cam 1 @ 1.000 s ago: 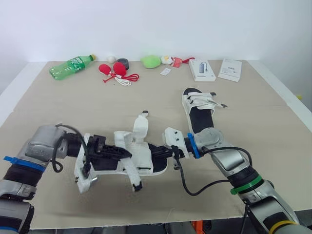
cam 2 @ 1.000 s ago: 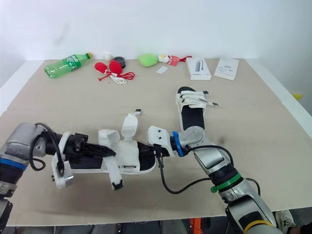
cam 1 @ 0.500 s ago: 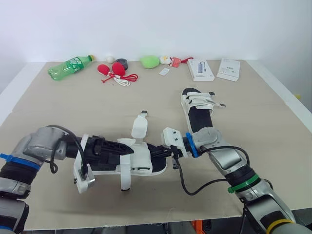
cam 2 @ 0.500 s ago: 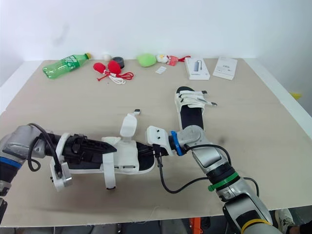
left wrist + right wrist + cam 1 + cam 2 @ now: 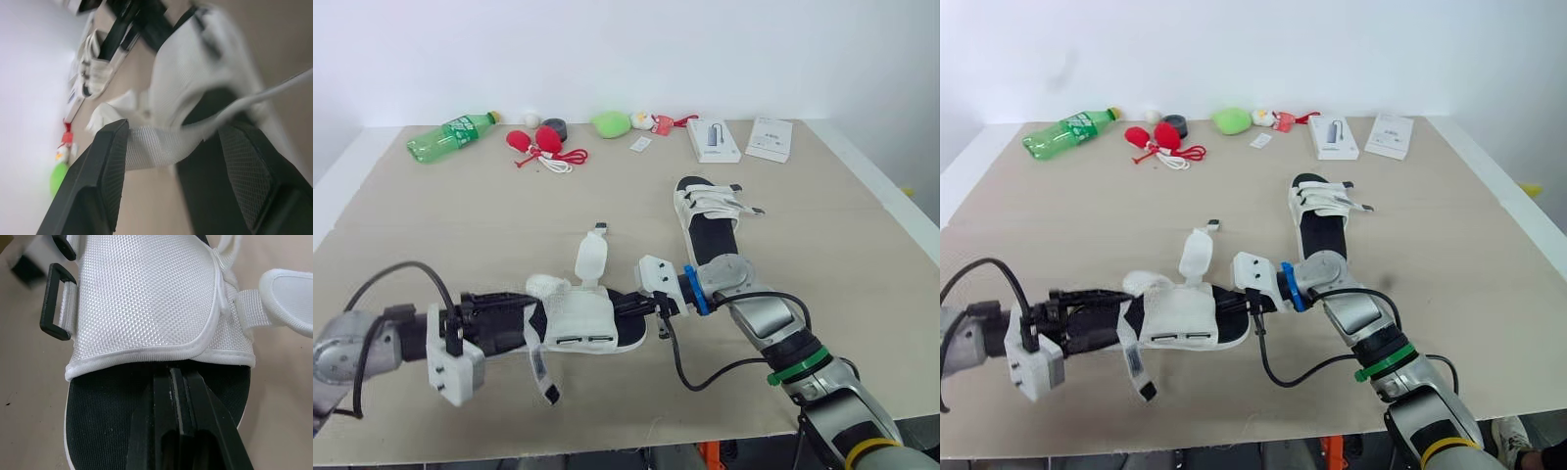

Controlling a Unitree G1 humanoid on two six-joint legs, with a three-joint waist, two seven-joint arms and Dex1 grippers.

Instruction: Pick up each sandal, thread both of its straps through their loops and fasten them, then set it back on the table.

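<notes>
A: Sandal, where is it?
B: Heel at the left jaws, toe at the right jaws.
A: Their grip?
B: Left jaws released, a strap across the gap; right jaws clenched together, tips on the footbed.

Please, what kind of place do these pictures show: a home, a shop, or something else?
Probably a robot test room or lab: a table covered with brown board before a bare white wall, and unrelated items along its far edge, such as a green bottle and white boxes.
</notes>
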